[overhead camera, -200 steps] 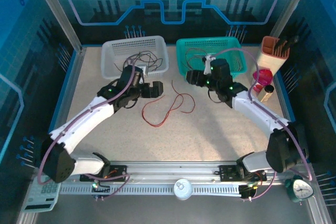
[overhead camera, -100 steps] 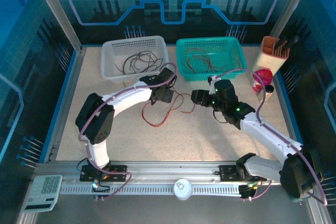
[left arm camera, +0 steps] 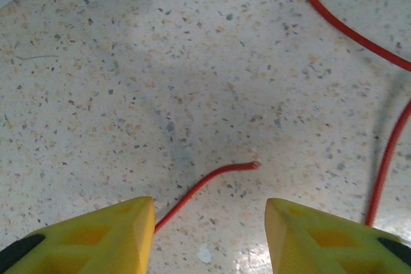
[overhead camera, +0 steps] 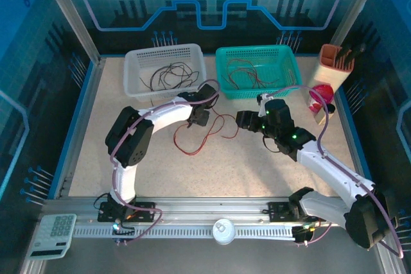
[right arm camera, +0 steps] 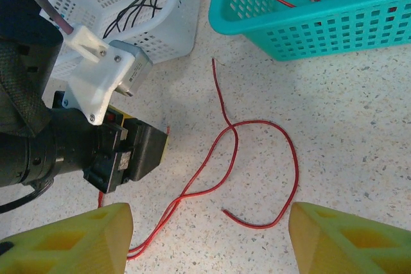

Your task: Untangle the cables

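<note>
Two long red cables lie in loose crossing loops on the speckled table between the two arms. My left gripper (overhead camera: 200,117) hovers low over them, open. In the left wrist view a free end of one red cable (left arm camera: 255,165) lies between the yellow fingertips (left arm camera: 122,232), untouched. My right gripper (overhead camera: 241,120) is open wide above the loop (right arm camera: 292,158) and another free end (right arm camera: 225,211). Black cables (overhead camera: 168,76) rest in the white basket and more red cables (overhead camera: 253,75) in the teal basket.
The white basket (overhead camera: 136,62) and the teal basket (overhead camera: 292,72) stand at the back. An orange holder (overhead camera: 336,62) and a pink container (overhead camera: 320,97) sit at the right edge. The left gripper body (right arm camera: 138,152) sits close to the loop in the right wrist view.
The left gripper has come down to one red cable's left end. The right gripper has drawn back from the teal basket to over the loop.
</note>
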Robot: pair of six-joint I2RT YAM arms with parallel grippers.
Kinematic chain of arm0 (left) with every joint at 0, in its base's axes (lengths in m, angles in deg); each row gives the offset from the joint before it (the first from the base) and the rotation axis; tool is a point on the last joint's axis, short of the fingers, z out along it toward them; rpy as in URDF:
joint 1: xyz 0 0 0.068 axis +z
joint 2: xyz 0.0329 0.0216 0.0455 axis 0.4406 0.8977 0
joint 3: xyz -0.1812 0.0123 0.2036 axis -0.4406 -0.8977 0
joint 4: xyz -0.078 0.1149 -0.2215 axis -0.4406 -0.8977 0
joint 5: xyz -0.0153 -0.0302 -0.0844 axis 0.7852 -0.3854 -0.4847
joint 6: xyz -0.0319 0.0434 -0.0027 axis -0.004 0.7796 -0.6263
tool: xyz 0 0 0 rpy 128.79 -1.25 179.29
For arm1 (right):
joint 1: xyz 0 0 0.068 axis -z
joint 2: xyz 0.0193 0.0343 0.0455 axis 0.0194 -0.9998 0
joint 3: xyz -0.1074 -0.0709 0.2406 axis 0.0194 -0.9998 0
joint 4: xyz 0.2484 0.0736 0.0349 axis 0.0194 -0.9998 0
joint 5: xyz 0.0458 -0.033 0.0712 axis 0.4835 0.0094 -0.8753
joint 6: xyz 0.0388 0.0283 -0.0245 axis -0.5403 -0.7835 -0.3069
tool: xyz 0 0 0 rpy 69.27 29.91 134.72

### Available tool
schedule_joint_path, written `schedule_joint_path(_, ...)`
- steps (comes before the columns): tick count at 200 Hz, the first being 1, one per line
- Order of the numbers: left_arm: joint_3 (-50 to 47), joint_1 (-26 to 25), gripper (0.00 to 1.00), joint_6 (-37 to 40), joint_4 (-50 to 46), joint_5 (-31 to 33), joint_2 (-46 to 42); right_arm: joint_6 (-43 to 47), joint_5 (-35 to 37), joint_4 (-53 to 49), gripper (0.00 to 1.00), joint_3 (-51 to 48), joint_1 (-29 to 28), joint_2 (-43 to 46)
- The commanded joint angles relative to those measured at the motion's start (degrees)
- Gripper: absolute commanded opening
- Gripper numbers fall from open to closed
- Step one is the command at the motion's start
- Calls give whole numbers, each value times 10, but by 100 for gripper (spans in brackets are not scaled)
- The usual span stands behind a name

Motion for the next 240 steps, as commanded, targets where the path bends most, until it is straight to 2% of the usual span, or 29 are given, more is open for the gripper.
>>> schedule_joint_path(1,5,7,50,2,14,-16,11,1,13,-8,67,-5,-5,13)
schedule_joint_path(67,7,9,49,8,28,-35,26,1,7,-2,67,6,-5,1)
schedule_joint_path(99,7,9,44,8,32,-38,34,1,6,-1,67,9,-6,-1)
schedule_joint_path(167,0,9,17,7,45,-40,39,0,1,-4,67,13,-6,3)
schedule_joint_path(201,-6,10,0,8,47,-38,35,-1,2,-7,67,12,-6,13)
schedule_joint_path(240,-10,9,0,9,45,-40,-4,4,1,-11,67,15,-5,15)
